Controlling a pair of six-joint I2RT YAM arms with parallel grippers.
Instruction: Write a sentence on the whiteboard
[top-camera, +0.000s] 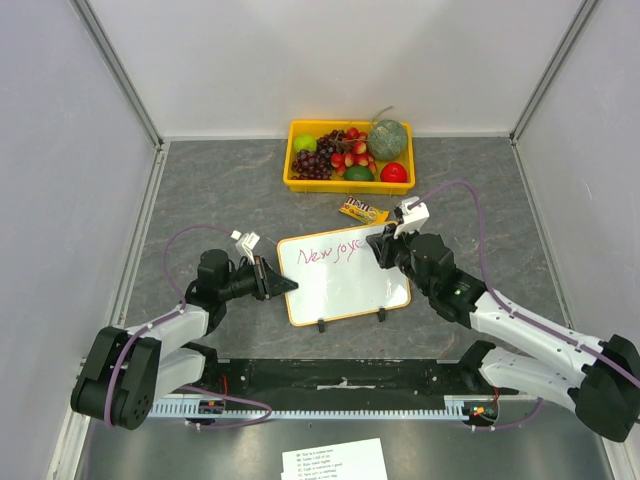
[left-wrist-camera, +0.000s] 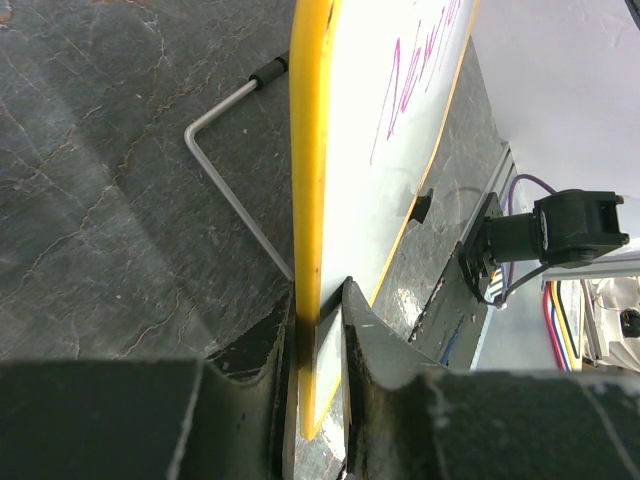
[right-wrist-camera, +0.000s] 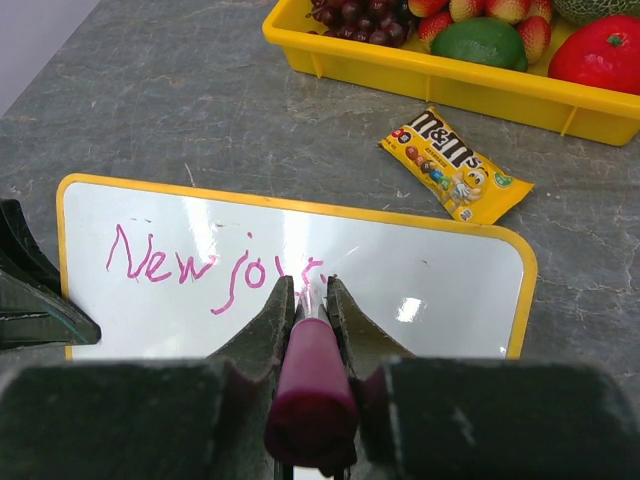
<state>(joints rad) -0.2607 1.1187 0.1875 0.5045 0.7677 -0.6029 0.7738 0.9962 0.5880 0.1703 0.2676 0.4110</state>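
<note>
Veined grey tabletop (top-camera: 220, 185): left hand (left-wrist-camera: 320, 325) pinches glossy whiteboard (top-camera: 345, 285), right hand (right-wrist-camera: 311, 300) clamps magenta marker (right-wrist-camera: 312, 395)

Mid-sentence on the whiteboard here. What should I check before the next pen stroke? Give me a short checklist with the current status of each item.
1. Left claw clamped on the whiteboard edge: ok.
2. Right claw shut on the marker: ok.
3. Marker tip touching the board: cannot tell, the tip is hidden behind the claw.
4. Blank board to the right of the sentence: ok.
5. Candy bag off the board: ok, it lies apart beyond the far edge.
6. Sentence complete: not ok, only "New jo" and a letter or two are written.
</note>
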